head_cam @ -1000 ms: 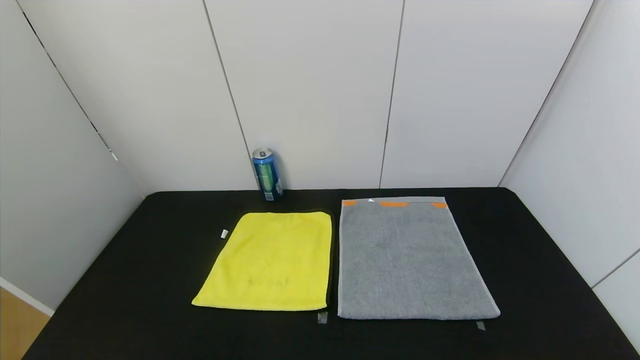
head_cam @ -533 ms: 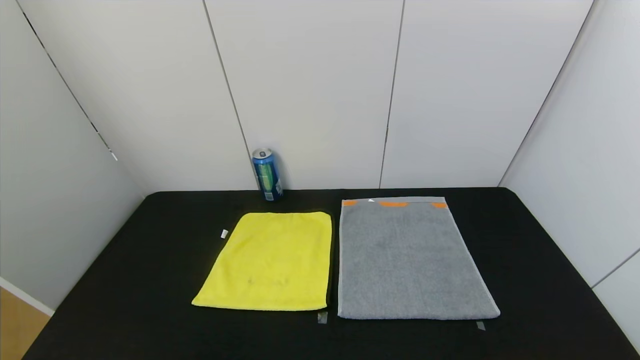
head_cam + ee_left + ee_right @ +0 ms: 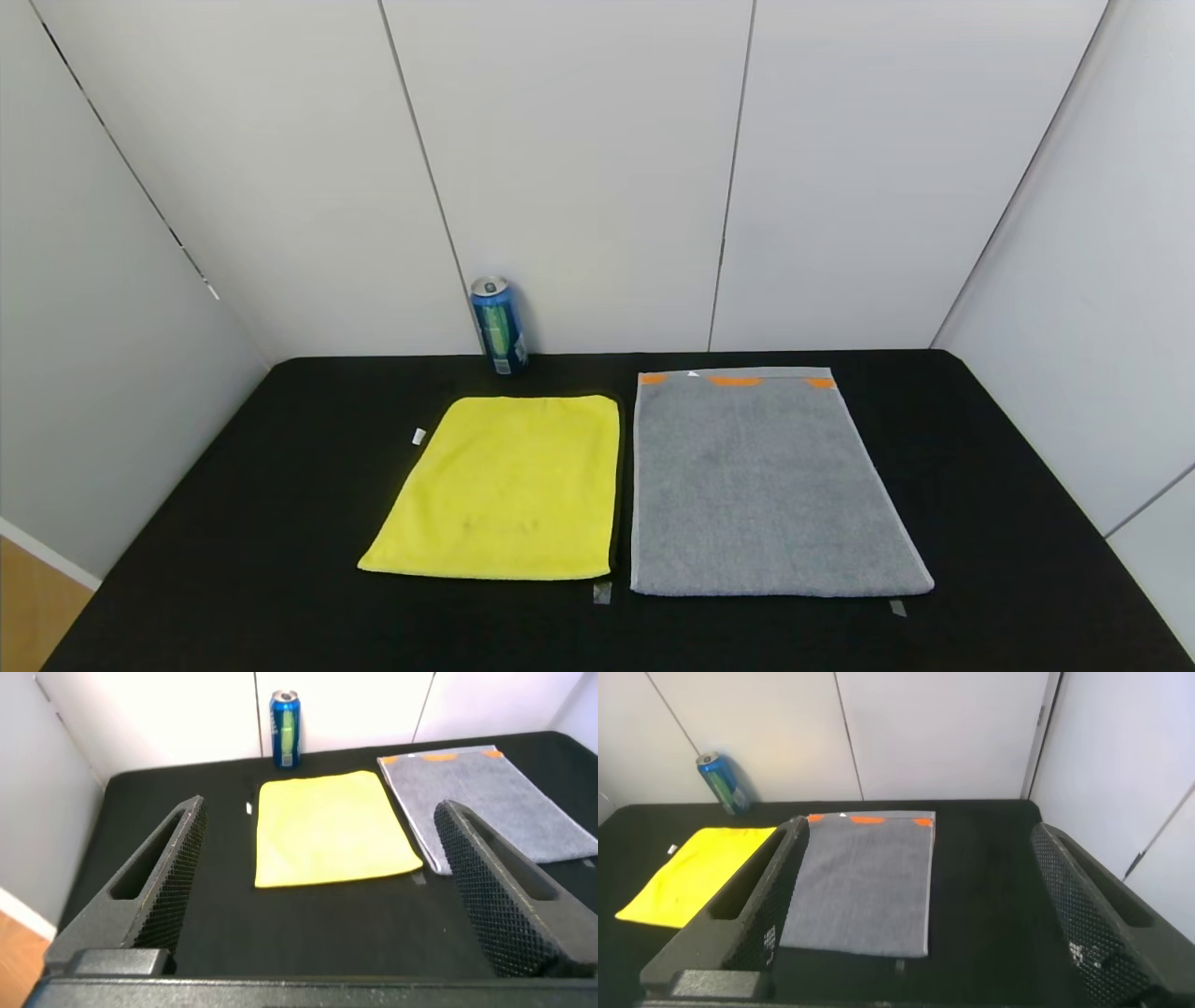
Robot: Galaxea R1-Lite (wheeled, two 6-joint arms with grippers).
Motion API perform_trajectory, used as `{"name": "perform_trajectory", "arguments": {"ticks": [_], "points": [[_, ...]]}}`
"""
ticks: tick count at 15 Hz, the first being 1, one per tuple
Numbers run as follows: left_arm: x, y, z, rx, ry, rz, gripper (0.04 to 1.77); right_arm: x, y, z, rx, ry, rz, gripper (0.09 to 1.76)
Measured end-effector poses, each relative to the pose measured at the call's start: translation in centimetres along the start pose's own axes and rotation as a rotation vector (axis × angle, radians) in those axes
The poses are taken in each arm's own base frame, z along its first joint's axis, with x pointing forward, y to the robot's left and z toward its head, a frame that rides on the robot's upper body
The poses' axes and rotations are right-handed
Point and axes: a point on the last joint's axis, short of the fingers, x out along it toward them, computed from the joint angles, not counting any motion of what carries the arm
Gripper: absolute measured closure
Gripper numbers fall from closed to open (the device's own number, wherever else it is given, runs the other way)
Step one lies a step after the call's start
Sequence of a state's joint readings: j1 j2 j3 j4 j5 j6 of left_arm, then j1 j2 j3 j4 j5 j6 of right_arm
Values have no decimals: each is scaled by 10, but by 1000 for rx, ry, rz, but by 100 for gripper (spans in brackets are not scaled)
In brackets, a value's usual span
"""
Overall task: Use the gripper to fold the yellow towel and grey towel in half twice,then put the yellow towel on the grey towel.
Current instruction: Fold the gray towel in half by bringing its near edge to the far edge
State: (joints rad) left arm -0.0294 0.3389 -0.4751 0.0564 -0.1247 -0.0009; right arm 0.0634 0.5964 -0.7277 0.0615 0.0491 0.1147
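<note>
- Head view: a bright yellow microfibre towel [image 3: 504,487] and a larger grey terry towel [image 3: 767,485] lie flat, side by side on the black worktop [image 3: 233,523], long axes running 6 to 12 o'clock. No arm shows.
- Left wrist view: the left gripper [image 3: 322,891] hovers with jaws spread wide, empty; the yellow towel lies straight ahead, nearer this arm.
- Right wrist view: the right gripper [image 3: 915,905], jaws wide and empty, faces the grey towel.

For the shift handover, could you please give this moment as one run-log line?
stage: start | yellow towel: flat, unfolded | grey towel: flat, unfolded, beside it | left gripper: open, empty | right gripper: open, empty
</note>
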Motion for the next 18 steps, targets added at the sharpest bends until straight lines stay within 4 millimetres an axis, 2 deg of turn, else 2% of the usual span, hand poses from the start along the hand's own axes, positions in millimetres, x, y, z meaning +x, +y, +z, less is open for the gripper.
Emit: {"name": "perform_trajectory", "arguments": {"ticks": [5,7,10,13,16,18], "points": [[51,4,44,74,84,-107,9,59,5,40,-35,79,52,14],[77,6,56,65,131,-157,9,86,8,43,-36,136,64,14],[124,1,61,40,228,-252,9,132,9,36,-13,236,60,14],[175,-14,59,38,287,-296,9,171,9,22,53,332,40,14],[222,-43,49,33,340,-324,9,195,6,6,99,408,16,14],[247,-65,39,-18,374,-362,9,206,5,-4,123,450,4,14]]}}
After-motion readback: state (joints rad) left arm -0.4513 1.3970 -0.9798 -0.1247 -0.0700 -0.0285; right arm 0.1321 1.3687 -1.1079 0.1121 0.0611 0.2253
